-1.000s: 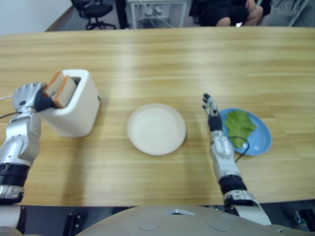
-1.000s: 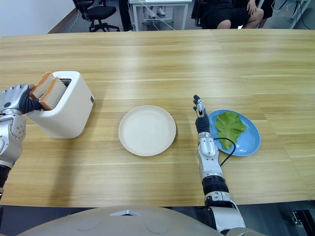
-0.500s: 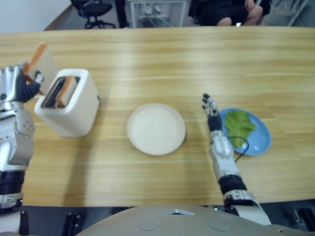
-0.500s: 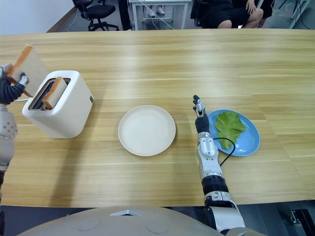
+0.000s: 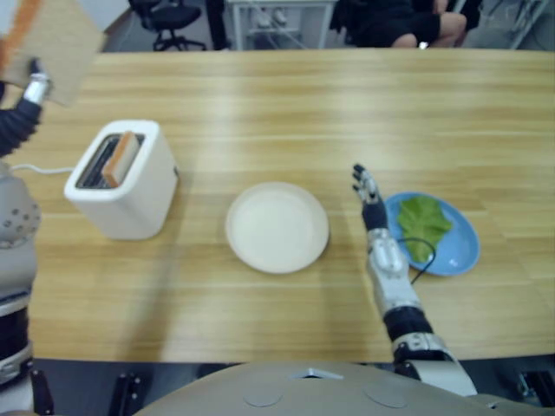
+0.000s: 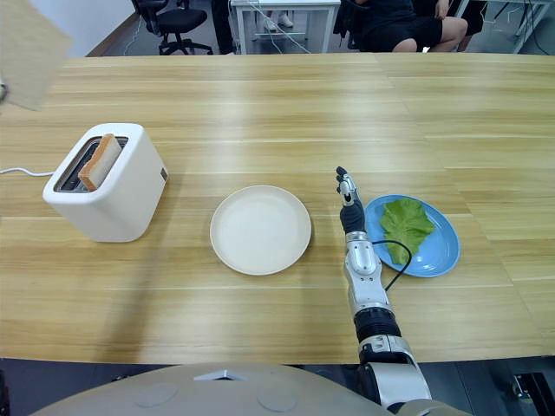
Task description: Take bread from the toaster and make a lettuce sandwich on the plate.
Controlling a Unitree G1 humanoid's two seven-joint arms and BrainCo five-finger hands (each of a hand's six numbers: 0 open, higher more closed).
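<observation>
My left hand (image 5: 29, 97) is raised at the far left, shut on a slice of bread (image 5: 52, 36) held high above the table and left of the toaster. The white toaster (image 5: 128, 192) stands upright with a second slice (image 6: 100, 159) sticking out of one slot. In the middle of the table lies a cream plate (image 5: 277, 228) with nothing on it. Between that plate and a blue plate (image 6: 447, 253) my right hand (image 5: 369, 196) rests, open, its fingers straight and pointing away from me. A green lettuce leaf (image 6: 404, 221) lies on the blue plate.
The toaster's white cord (image 5: 35, 169) trails off the table's left edge. A thin black cable (image 6: 395, 260) loops by my right wrist beside the blue plate. Office chairs and a seated person are beyond the table's far edge.
My left hand has pulled one slice out of the toaster and lifted it up and to the left. The toaster still sits flat. The right hand has hardly moved.
</observation>
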